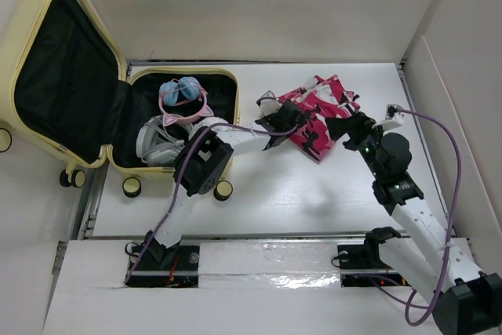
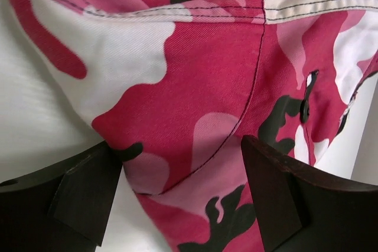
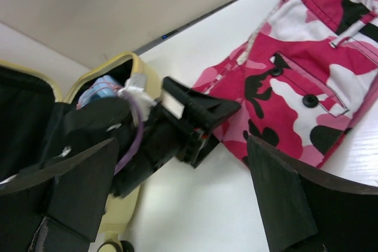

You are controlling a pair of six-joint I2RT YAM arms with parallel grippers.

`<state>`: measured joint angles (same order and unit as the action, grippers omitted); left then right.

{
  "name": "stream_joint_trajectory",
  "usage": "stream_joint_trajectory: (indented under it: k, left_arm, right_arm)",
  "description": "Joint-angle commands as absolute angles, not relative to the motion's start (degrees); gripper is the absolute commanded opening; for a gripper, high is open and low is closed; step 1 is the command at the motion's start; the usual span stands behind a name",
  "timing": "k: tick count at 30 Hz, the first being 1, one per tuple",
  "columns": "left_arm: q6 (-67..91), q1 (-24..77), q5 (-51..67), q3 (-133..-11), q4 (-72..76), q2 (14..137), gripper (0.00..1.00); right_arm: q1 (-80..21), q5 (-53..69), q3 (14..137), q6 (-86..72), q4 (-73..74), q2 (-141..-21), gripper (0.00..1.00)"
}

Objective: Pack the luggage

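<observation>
White table (image 1: 274, 202): luggage (image 1: 184, 71) open, items (image 1: 182, 100) already inside; pink camouflage garment (image 1: 318, 111) not yet packed, lying between spread jaws of left claw (image 1: 276, 125); right claw (image 1: 339, 127) spread, empty, just beside

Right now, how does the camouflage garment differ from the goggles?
The camouflage garment lies on the table, outside the suitcase; the goggles sit inside it. The garment is spread cloth and larger; the goggles are a small frame with blue lenses. The left fingers straddle the garment; no fingers touch the goggles. Both show pink.

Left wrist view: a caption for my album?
Left gripper, jaws open, over pink, white and black camouflage cloth on a white table.
</observation>
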<state>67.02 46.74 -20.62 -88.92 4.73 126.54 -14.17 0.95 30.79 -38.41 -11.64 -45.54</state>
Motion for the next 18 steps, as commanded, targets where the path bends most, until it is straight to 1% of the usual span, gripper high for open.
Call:
stream_joint_trajectory:
  k: [1, 5, 6, 8, 9, 11, 12, 14, 15, 16, 18]
  left_arm:
    - [66.1, 46.8, -20.1, -94.2, -4.6, 130.1, 0.77]
    - [61.9, 46.8, -20.5, -100.3, -6.4, 134.2, 0.69]
    - [60.4, 46.8, -20.3, -102.4, -6.2, 134.8, 0.63]
    - [55.6, 46.8, -20.2, -104.3, -6.3, 136.7, 0.55]
    - [54.0, 46.8, -20.0, -105.5, -6.2, 136.9, 0.47]
    - [49.9, 46.8, -20.0, -105.2, -4.5, 137.1, 0.39]
    - [48.9, 46.2, -19.9, -104.2, -3.5, 136.9, 0.28]
    - [45.5, 45.4, -17.8, -103.2, -0.6, 136.3, 0.17]
    - [44.8, 44.5, -17.3, -103.2, -0.5, 136.4, 0.06]
    - [43.9, 43.3, -16.4, -103.3, -0.4, 136.4, 0.01]
    - [40.9, 42.8, -16.2, -103.5, -0.4, 136.3, 0.0]
  right_arm:
    - [-16.3, 3.4, 34.8, -36.3, -10.1, -41.9, 0.95]
    - [-18.3, 2.9, 35.0, -35.8, -9.3, -39.0, 0.95]
    - [-18.9, 2.8, 34.7, -35.8, -9.1, -38.6, 0.94]
    - [-19.5, 3.2, 34.5, -35.9, -8.8, -36.8, 0.94]
    - [-19.5, 3.4, 34.5, -35.9, -8.5, -36.0, 0.94]
    - [-20.1, 4.3, 34.4, -36.0, -8.0, -34.5, 0.94]
    - [-20.1, 4.4, 34.5, -36.0, -7.7, -33.0, 0.94]
    - [-20.7, 4.4, 34.6, -36.0, -6.5, -31.2, 0.94]
    - [-20.7, 4.4, 34.5, -35.9, -6.3, -29.5, 0.94]
    - [-21.3, 4.3, 34.5, -35.8, -5.8, -28.7, 0.94]
    - [-21.3, 3.6, 34.5, -35.4, -5.2, -27.4, 0.94]
